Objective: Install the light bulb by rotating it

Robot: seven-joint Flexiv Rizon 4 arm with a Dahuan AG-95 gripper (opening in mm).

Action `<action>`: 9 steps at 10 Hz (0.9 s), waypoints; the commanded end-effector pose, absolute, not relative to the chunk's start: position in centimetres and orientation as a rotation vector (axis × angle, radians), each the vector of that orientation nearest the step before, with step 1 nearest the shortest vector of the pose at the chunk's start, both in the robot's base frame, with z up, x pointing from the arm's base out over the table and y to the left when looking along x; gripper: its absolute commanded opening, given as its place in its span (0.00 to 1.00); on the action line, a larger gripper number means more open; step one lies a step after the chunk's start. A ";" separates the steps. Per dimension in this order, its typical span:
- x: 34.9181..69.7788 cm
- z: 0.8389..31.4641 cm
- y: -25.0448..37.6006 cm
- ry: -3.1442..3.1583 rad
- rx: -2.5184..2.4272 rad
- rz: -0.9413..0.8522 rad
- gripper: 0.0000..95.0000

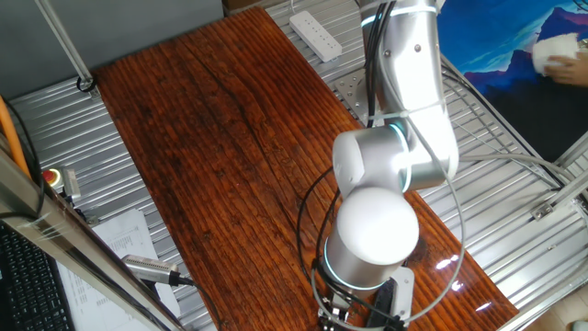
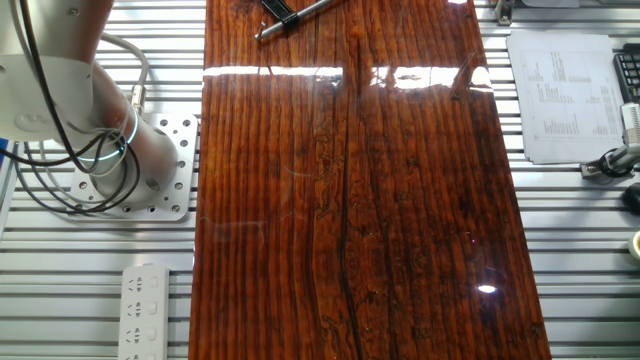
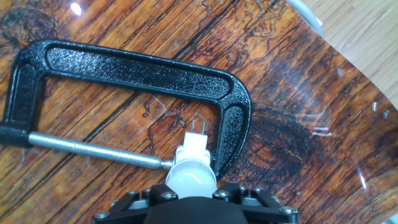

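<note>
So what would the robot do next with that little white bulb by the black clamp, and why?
Probably turn the hand about its own axis to screw the light bulb in. In the hand view the bulb sits right below the hand, against a white holder held in the black clamp. Whether the fingers already grip it cannot be seen.

The arm [image 1: 404, 83] is silver-grey metal with rounded white joint caps [image 1: 375, 223] and thin glowing cyan rings at the joints. Black cables [image 2: 40, 170] loop beside it. The gripper [image 3: 193, 208] body is black, studded with small screws.
</note>
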State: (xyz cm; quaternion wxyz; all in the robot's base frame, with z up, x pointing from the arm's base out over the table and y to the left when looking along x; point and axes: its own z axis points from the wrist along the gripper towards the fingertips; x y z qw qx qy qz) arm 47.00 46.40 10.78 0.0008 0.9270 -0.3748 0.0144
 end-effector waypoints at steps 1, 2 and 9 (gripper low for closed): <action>47.0 10.8 46.4 -1.196 2.898 0.027 0.40; 47.0 10.8 46.4 -1.201 2.895 0.018 0.40; 47.0 10.7 46.4 -1.269 2.872 0.024 0.40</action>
